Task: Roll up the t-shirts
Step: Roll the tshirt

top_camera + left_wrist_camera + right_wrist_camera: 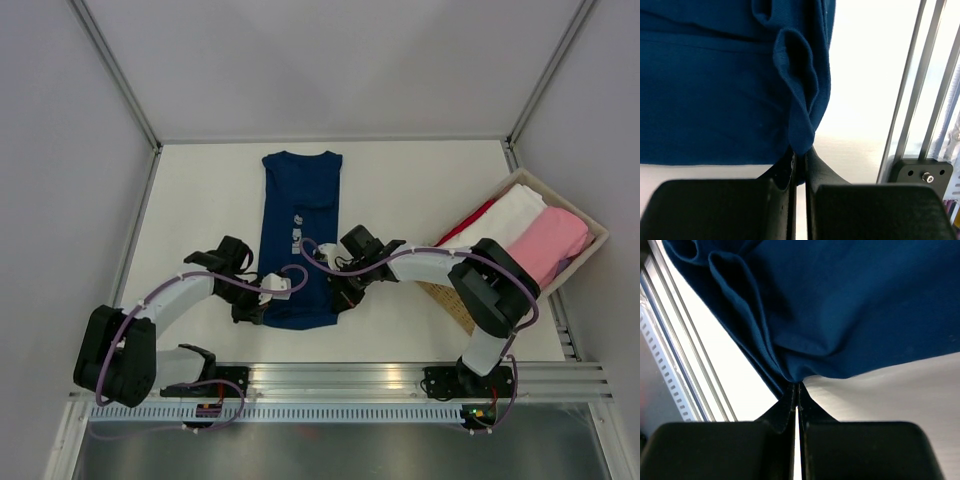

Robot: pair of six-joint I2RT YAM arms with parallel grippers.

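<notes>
A navy blue t-shirt (300,200), folded into a long strip with a small white chest print, lies on the white table, collar at the far end. My left gripper (262,305) is at its near left corner, shut on a pinched fold of the hem (801,125). My right gripper (340,298) is at the near right corner, shut on the hem edge (790,372). In the left wrist view the left gripper (801,151) has blue cloth between its tips. In the right wrist view the right gripper (796,386) nips the cloth at its very tips.
A wicker basket (447,297) stands at the right with a white rolled shirt (515,213), a pink one (552,245) and some red cloth (470,222). An aluminium rail (350,377) runs along the near edge. Grey walls enclose the table.
</notes>
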